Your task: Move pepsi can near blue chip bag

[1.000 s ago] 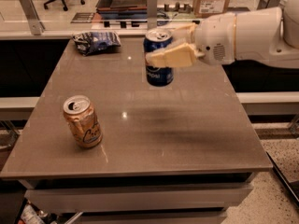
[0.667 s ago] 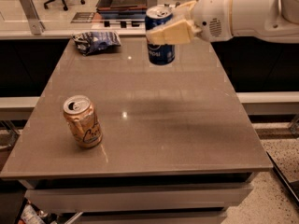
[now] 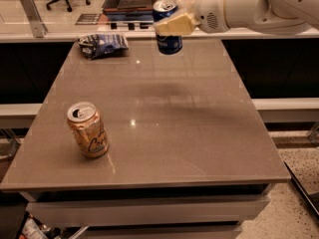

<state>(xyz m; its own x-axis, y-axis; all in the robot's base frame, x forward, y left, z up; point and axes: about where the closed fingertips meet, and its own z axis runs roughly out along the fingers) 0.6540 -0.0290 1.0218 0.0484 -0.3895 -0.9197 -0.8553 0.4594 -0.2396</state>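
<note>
Carried farther back, pepsi can (image 3: 167, 26) stays clamped in end effector (image 3: 172, 24), airborne.

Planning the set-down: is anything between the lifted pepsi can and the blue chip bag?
Nothing visible. The gripper holds the pepsi can above the table; bare top separates it from the blue chip bag.

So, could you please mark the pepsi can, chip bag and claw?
dark blue pepsi can (image 3: 169, 45): camera view, lower body.
wrinkly blue chip bag (image 3: 102, 45): camera view, middle.
claw (image 3: 169, 25): camera view, fingertip midpoint, on can.
</note>
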